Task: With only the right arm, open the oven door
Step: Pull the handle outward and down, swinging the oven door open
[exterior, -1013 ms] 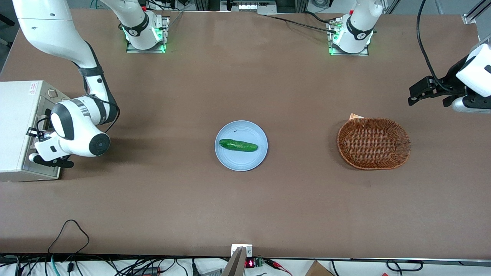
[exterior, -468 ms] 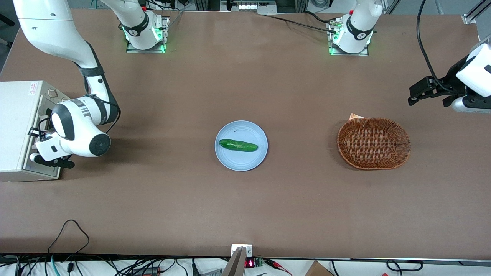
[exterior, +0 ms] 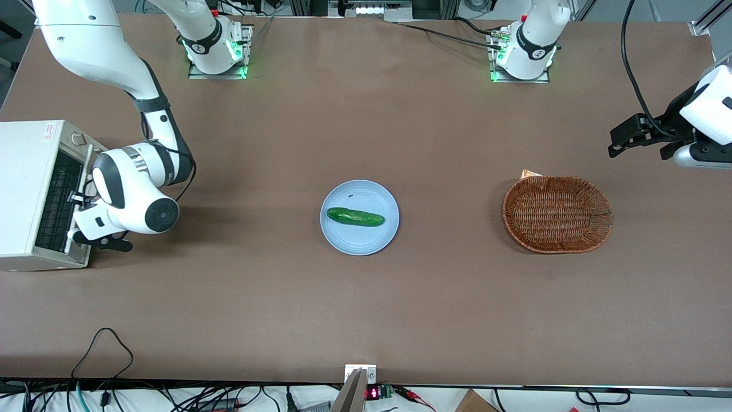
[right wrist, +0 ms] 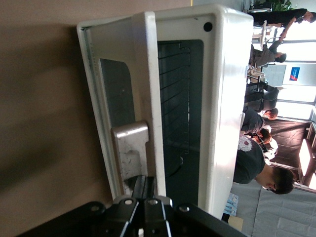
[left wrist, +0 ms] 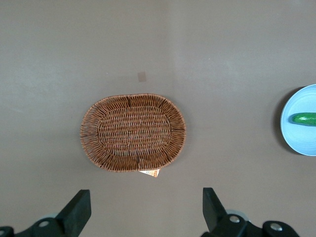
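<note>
The small white toaster oven (exterior: 26, 189) stands at the working arm's end of the table. Its oven door (exterior: 86, 171) hangs partly open, and the dark wire rack (exterior: 57, 200) shows inside. In the right wrist view the door (right wrist: 143, 74) is tilted away from the oven body (right wrist: 222, 98), with its dark window (right wrist: 116, 89) and silver handle (right wrist: 129, 148) facing out. The right arm's gripper (exterior: 77, 200) is at the door's handle. Its fingers (right wrist: 146, 185) are shut together and tucked between the handle and the door frame.
A light blue plate (exterior: 377, 237) with a cucumber (exterior: 354, 217) lies mid-table. A wicker basket (exterior: 557, 213) sits toward the parked arm's end, and also shows in the left wrist view (left wrist: 133, 132). Cables lie along the table's near edge.
The right gripper and wrist have moved away from the oven body with the handle. The door has swung from almost closed to partly open, uncovering the wire rack.
</note>
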Controlling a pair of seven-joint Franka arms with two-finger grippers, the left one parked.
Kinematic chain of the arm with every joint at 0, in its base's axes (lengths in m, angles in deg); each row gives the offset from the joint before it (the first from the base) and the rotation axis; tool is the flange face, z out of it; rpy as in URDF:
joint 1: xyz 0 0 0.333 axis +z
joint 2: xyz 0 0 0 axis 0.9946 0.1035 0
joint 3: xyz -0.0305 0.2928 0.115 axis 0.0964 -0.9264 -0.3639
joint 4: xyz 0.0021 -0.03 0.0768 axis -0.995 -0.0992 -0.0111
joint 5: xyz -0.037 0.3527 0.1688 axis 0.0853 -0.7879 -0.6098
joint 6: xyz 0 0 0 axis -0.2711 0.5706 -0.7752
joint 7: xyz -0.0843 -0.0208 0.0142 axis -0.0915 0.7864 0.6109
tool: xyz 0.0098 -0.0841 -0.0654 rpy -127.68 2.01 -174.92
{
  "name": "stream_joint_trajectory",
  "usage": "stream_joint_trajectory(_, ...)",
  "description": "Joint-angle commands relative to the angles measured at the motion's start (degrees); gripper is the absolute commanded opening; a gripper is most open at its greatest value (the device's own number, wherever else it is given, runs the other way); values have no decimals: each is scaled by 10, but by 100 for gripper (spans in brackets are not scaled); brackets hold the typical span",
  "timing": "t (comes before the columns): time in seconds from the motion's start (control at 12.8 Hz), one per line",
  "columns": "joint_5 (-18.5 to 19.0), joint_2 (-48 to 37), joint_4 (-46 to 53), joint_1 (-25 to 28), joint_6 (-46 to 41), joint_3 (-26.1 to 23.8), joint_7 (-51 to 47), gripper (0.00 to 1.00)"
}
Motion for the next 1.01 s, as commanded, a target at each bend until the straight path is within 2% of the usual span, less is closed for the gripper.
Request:
stream_joint_trajectory(0.0, -22, 14, -6, 8, 9, 1, -9, 2)
stream_joint_trajectory(0.16, -24, 25, -5, 17, 11, 1, -9, 2)
stream_joint_trajectory(0.39, -46, 33, -5, 19, 33, 1, -7, 2)
stream_joint_trajectory(0.94, -46, 91, 2, 27, 45, -10, 0, 2)
